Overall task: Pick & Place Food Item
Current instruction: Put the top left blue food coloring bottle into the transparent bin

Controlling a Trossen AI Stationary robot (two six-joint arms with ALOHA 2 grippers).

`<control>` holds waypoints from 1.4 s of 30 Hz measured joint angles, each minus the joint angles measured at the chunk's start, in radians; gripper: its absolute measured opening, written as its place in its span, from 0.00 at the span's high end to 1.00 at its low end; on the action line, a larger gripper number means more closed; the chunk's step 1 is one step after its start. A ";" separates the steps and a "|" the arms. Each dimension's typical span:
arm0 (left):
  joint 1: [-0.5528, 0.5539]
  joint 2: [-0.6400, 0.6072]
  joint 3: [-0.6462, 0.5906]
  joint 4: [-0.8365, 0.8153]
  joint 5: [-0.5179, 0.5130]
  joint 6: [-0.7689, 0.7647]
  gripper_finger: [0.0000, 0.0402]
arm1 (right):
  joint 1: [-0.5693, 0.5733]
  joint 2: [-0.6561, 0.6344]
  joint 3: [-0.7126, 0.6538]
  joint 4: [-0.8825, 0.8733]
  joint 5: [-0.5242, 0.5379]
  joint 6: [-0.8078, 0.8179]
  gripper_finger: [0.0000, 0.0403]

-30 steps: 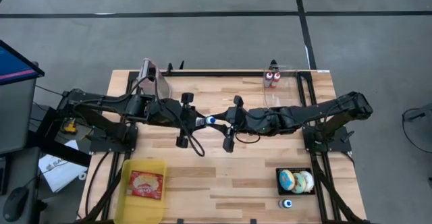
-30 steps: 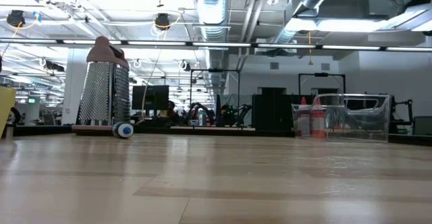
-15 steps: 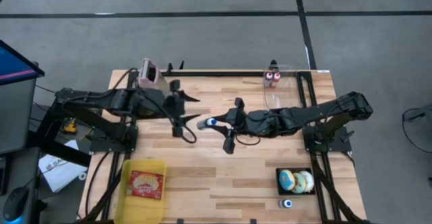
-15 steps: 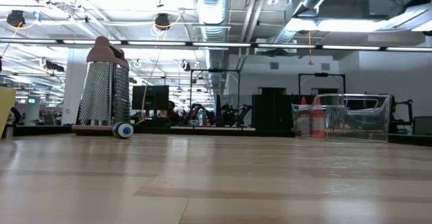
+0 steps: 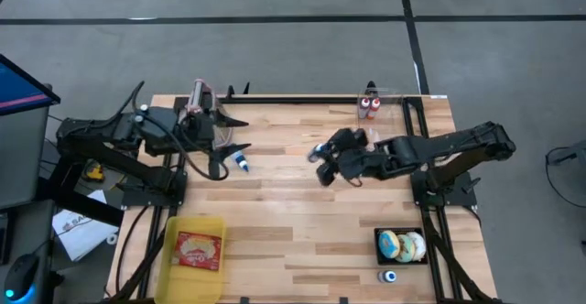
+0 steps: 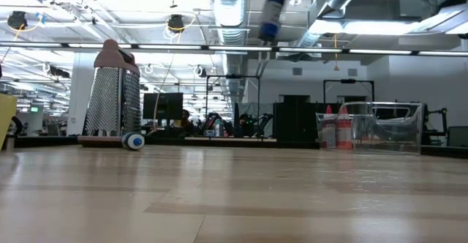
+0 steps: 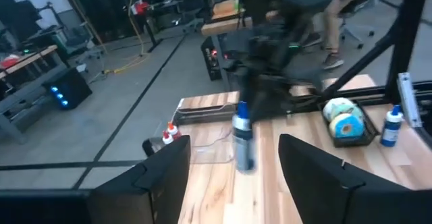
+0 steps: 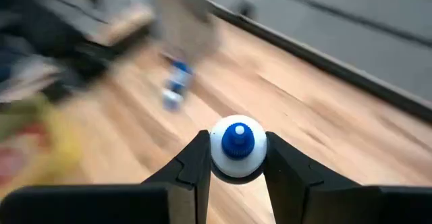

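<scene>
A small white bottle (image 8: 236, 150) with a blue cap is held in the air over the table's middle by my right gripper (image 5: 322, 164), which is shut on it. The low view shows the bottle (image 6: 272, 12) high above the tabletop. The left wrist view shows this bottle (image 7: 241, 143) ahead of my left gripper (image 5: 226, 141), which stands open and apart from it near the table's left side. A second such bottle (image 5: 241, 162) lies on its side on the wood close to the left gripper. My right gripper pinches the bottle's white body (image 8: 217, 155) just below the cap between its two fingers, one on each side. The blue cap (image 8: 237, 134) is turned back toward the wrist camera. The bottle is lifted well clear of the table.
A metal grater (image 5: 200, 98) stands at the far left. A clear box with red-capped bottles (image 5: 369, 107) is at the far right. A yellow tray (image 5: 174, 235) with a red packet is near left. A black tray (image 5: 377, 235) of round pastries and another bottle (image 5: 389, 275) are near right.
My left gripper has come away from the bottle and drawn back toward the table's left edge, rising. My right gripper has kept the bottle, rolled its wrist and carried it toward the table's right. The bottle now shows at the top of the low view.
</scene>
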State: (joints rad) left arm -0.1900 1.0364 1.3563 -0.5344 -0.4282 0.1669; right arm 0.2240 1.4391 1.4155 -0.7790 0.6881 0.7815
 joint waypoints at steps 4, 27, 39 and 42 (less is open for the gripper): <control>-0.008 -0.011 -0.001 0.017 -0.011 -0.001 0.46 | -0.048 -0.055 -0.001 -0.297 0.009 0.212 0.76; -0.007 0.006 -0.001 0.066 -0.017 -0.042 0.47 | -0.474 -0.483 -0.533 -0.282 0.083 0.412 0.76; 0.012 0.006 -0.001 0.073 -0.016 -0.071 0.48 | -0.738 -0.424 -0.658 0.011 -0.043 0.199 0.76; 0.015 0.006 -0.001 0.074 -0.016 -0.074 0.48 | -0.804 -0.375 -0.658 0.075 -0.102 0.147 0.76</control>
State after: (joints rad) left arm -0.1753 1.0424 1.3556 -0.4607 -0.4446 0.0927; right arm -0.5801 1.0640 0.7578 -0.7038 0.5860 0.9287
